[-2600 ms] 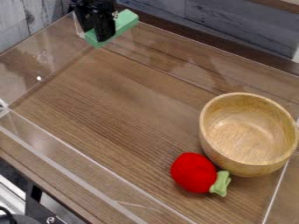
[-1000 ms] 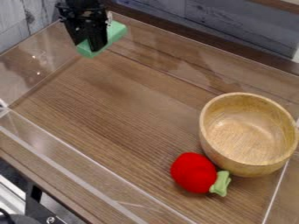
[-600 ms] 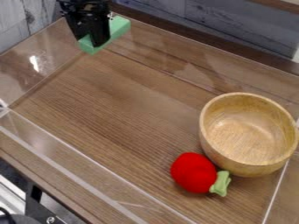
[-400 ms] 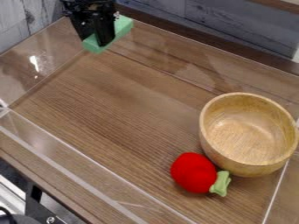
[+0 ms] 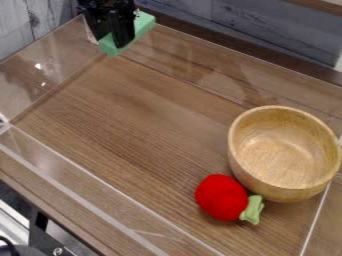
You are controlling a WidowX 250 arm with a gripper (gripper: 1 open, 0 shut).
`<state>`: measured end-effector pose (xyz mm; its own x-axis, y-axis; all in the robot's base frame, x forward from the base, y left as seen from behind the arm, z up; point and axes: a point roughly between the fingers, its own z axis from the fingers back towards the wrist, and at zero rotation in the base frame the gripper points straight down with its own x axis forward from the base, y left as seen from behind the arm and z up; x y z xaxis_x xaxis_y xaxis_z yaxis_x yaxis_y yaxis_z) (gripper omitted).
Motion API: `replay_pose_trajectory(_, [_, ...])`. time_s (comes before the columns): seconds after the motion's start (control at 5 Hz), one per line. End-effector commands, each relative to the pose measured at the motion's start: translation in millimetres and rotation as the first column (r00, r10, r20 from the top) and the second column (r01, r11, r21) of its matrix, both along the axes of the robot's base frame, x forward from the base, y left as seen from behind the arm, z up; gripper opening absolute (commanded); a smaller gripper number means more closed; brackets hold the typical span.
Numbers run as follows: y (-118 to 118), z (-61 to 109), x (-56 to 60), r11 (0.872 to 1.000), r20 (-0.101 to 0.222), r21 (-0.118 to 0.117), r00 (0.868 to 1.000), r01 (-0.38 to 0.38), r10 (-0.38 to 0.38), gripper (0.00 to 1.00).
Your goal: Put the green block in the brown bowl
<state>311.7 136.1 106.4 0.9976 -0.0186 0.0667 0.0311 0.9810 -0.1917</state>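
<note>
The green block (image 5: 135, 26) is a small mint-green bar near the top left of the camera view, clamped between the black fingers of my gripper (image 5: 112, 28), which is shut on it and holds it above the wooden table. Part of the block is hidden behind the fingers. The brown bowl (image 5: 283, 152) is a round light-wood bowl with a thick rim at the right side, far from the gripper, and nothing lies in it.
A red plush fruit (image 5: 225, 196) with a green leaf lies just below and left of the bowl. Clear plastic walls (image 5: 40, 60) border the wooden table (image 5: 147, 130) on the left and front. A grey plank wall runs along the back.
The gripper with the green block has drifted slightly right and upward in the picture. The bowl and the plush fruit have not moved.
</note>
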Motion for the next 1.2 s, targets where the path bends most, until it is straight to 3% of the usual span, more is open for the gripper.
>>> replay_pose_trajectory(0.0, [15.5,8.7,6.1,0.997,0.049,0.043,0.997,0.058,-0.060,0.00])
replay_pose_trajectory(0.2, [24.8,4.8,0.4,0.994,0.039,0.044,0.994,0.103,-0.105,0.00])
replay_pose_trajectory(0.4, [37.5,1.6,-6.4,0.995,0.029,0.045,0.995,0.093,-0.094,0.00])
replay_pose_trajectory(0.8, [-40.9,24.3,-11.5,0.976,0.029,0.009,0.975,0.219,-0.219,0.00])
replay_pose_trajectory(1.0, [-79.1,37.1,-10.2,0.971,0.032,-0.004,0.970,0.240,-0.239,0.00])
